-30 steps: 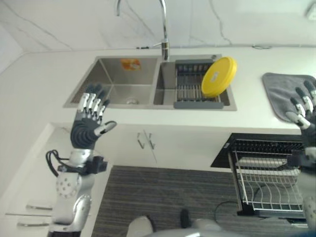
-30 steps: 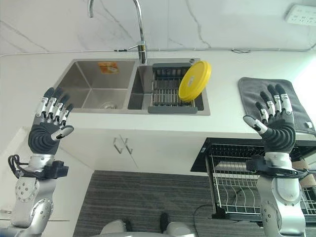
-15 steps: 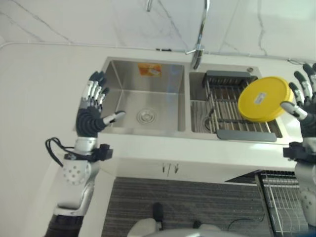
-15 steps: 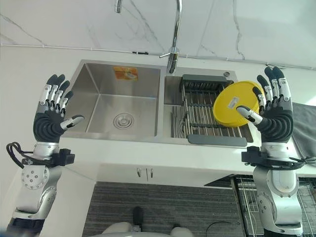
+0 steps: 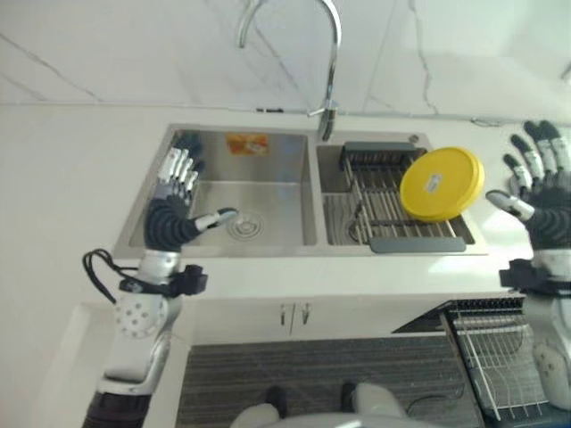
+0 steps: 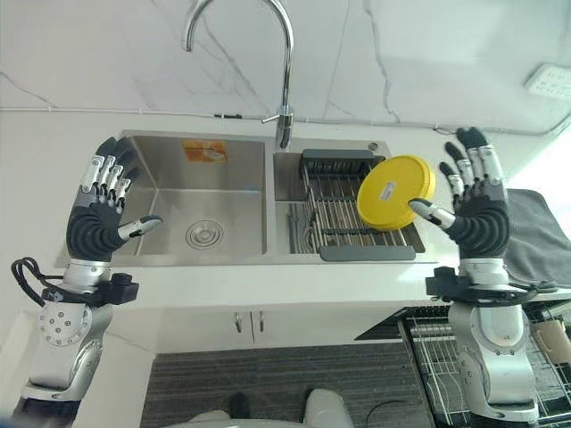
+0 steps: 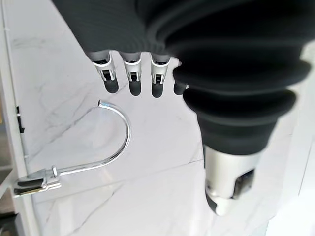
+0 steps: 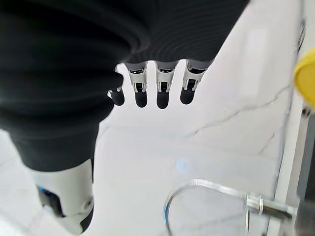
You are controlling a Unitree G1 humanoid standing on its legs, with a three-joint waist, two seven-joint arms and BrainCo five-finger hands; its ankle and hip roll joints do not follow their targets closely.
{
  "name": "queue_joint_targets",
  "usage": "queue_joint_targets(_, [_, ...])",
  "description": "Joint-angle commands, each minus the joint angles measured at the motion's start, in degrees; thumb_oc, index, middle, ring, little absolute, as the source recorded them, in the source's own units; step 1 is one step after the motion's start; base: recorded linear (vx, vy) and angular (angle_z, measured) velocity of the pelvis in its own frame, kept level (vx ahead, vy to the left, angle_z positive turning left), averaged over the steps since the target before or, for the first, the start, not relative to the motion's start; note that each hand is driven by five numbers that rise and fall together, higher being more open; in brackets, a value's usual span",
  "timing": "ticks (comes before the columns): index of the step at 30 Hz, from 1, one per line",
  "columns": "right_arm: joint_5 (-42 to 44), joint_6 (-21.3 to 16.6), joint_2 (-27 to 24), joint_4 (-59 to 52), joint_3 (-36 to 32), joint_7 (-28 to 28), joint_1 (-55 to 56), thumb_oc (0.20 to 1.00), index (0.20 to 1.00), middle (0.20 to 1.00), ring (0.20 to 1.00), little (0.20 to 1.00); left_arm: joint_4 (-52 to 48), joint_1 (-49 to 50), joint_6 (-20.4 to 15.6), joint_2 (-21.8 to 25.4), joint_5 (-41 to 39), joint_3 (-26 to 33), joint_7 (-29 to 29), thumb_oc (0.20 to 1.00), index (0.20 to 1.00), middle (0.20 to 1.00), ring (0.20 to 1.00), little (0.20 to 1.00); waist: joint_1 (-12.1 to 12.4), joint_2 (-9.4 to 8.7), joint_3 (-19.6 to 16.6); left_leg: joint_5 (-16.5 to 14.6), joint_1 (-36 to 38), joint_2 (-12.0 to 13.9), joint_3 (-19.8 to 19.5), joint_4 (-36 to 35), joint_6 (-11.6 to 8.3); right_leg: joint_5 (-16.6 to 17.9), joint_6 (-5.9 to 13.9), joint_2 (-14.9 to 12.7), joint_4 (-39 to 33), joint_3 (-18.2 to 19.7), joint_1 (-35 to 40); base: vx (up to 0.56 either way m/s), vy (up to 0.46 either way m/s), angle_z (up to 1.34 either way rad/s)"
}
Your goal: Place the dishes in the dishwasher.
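A yellow plate (image 6: pixel 393 192) leans on edge in a dark dish rack (image 6: pixel 339 214) set in the sink's right basin. My right hand (image 6: pixel 477 209) is raised just right of the plate, fingers straight and spread, its thumb close to the plate's rim and holding nothing. Over the left basin's near-left corner my left hand (image 6: pixel 96 218) is held up, open and empty. Part of the pulled-out dishwasher rack (image 6: pixel 428 357) of white wire shows at the lower right, below the counter.
A tall chrome tap (image 6: pixel 284 80) rises behind the double steel sink (image 6: pixel 210 201). A grey drying mat (image 6: pixel 540 232) lies on the white counter right of the sink. Cabinet doors with handles (image 6: pixel 245 323) sit below the counter, above a dark striped floor mat (image 6: pixel 268 392).
The camera has swung, so the whole scene shifted. My right hand now stands closer to the yellow plate; both hands remain raised and open.
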Motion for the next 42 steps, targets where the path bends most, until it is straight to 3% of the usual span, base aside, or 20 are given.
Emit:
queue_joint_targets(1, [-0.11,-4.03,-2.59,-0.09,-0.84,2.47,-4.85,1.0,1.0,1.0,1.0,1.0,-2.92,-2.72,-2.03,1.02,3.28,0.16,2.19,1.0,1.0,1.0,1.0,1.0,-0.84,0.86,-0.39,-3.65,1.04,1.53,-7.93,0.17,-3.5,3.98,2.18,-0.95,-5.98,0.66,5.21,0.08,-0.224,-0.15])
queue_joint_targets(5, [2.35,-2.22,-3.86,0.82,0.39,6.0,-7.15,1.0,1.0,1.0,1.0,1.0,-2.91,-2.65,-1.81,1.24,2.8,0.11,1.61,1.0,1.0,1.0,1.0,1.0,-0.99,0.25,-0.38,-5.62,2.82,2.86,-7.33,0.17,-3.93,7.34,3.53,-1.86,-9.19,1.5,3.67,0.09,-0.368,0.0])
queue_joint_targets(8, [4.01,-2.17,-5.0,1.68,0.57,6.81,-7.43,1.0,1.0,1.0,1.0,1.0,-2.75,-1.7,-1.94,1.65,-0.13,0.94,0.83,1.0,1.0,1.0,1.0,1.0,-0.69,-0.25,-0.88,-5.72,3.72,5.24,-6.03,0.17,-4.76,5.96,4.17,-0.69,-11.17,-0.63,5.08,0.08,-0.546,0.23])
queue_joint_targets(15, [6.54,1.91,-3.16,1.36,-0.4,6.1,-6.99,1.0,1.0,1.0,1.0,1.0,-2.45,-0.33,-0.66,1.24,-2.69,1.92,-2.46,1.0,1.0,1.0,1.0,1.0,-2.72,1.22,-2.79,-2.11,4.28,11.46,-0.4,0.17,-8.17,2.13,0.42,4.21,-12.64,0.02,8.85,0.08,-0.417,0.11])
queue_joint_targets(19, [6.0,3.92,-3.54,1.59,-1.39,5.72,-5.97,1.0,1.0,1.0,1.0,1.0,-2.29,1.26,-2.1,0.61,-4.46,2.78,-3.79,1.0,1.0,1.0,1.0,1.0,-2.32,1.69,-2.44,-1.73,2.92,10.53,-1.63,2.61,-8.76,1.48,-0.67,5.22,-12.64,0.48,9.75,0.05,-0.15,0.19])
queue_joint_targets(22, [5.42,2.24,-3.16,2.76,-1.42,2.66,-6.1,1.0,1.0,1.0,1.0,1.0,-1.51,0.22,-3.33,0.29,-3.96,1.81,-4.89,1.0,1.0,1.0,1.0,1.0,-2.94,2.22,-1.81,0.92,1.76,11.71,0.37,0.19,-9.5,1.27,-0.31,4.41,-12.64,-2.18,9.87,-0.03,0.063,0.25])
queue_joint_targets(25, [8.84,2.76,-2.5,4.76,-1.96,1.47,-7.39,1.0,1.0,1.0,1.0,1.0,-0.66,-1.15,-4.16,0.43,-1.4,0.59,-2.93,1.0,1.0,1.0,1.0,1.0,-3.02,2.67,-1.98,0.43,0.68,11.22,-2.2,0.17,-9.61,1.12,-0.13,3.64,-12.64,-2.86,9.85,-0.04,0.137,0.47])
queue_joint_targets(29, [8.91,4.38,-0.45,6.28,-1.35,0.47,-8.75,1.0,1.0,1.0,1.0,1.0,0.53,-2.58,-3.37,1.06,-1.16,0.75,-2.03,1.0,1.0,1.0,1.0,1.0,-2.55,2.73,-2.78,-0.35,0.92,10.71,-2.17,0.17,-9.44,1.23,0.74,2.02,-12.64,-4.94,10.36,0.02,0.177,0.1])
queue_joint_targets(32, [6.48,3.39,-0.29,9.58,-1.41,-2.26,-10.24,1.0,1.0,1.0,1.0,1.0,1.19,-3.44,-2.71,1.24,-0.66,0.99,-1.65,1.0,1.0,1.0,1.0,1.0,-1.79,2.24,-3.1,-1.26,1.75,10.18,-1.88,0.17,-8.89,1.54,1.47,1.26,-12.51,-5.4,10.72,0.03,0.098,0.06])
queue_joint_targets(38, [2.74,2.58,-0.59,15.22,-1.29,-9.24,-12.07,1.0,1.0,1.0,1.0,1.0,2.19,-3.97,-2.62,1.77,-0.67,0.78,-0.64,1.0,1.0,1.0,1.0,1.0,-0.73,1.41,-3.27,-2.22,2.4,9.59,-1.98,0.17,-8.12,1.64,1.87,0.97,-12.58,-5.0,11.23,0.02,0.016,0.0])
queue_joint_targets(42, [3.47,2.87,-1.28,18.74,-1.98,-10.95,-13.02,1.0,1.0,1.0,1.0,1.0,2.23,-3.88,-1.99,2.02,-0.78,0.46,-0.88,1.0,1.0,1.0,1.0,1.0,-0.27,0.95,-3.5,-2.43,2.7,9.66,-1.85,0.17,-7.85,1.42,1.71,1.3,-12.64,-4.43,11.64,0.04,-0.012,-0.04])
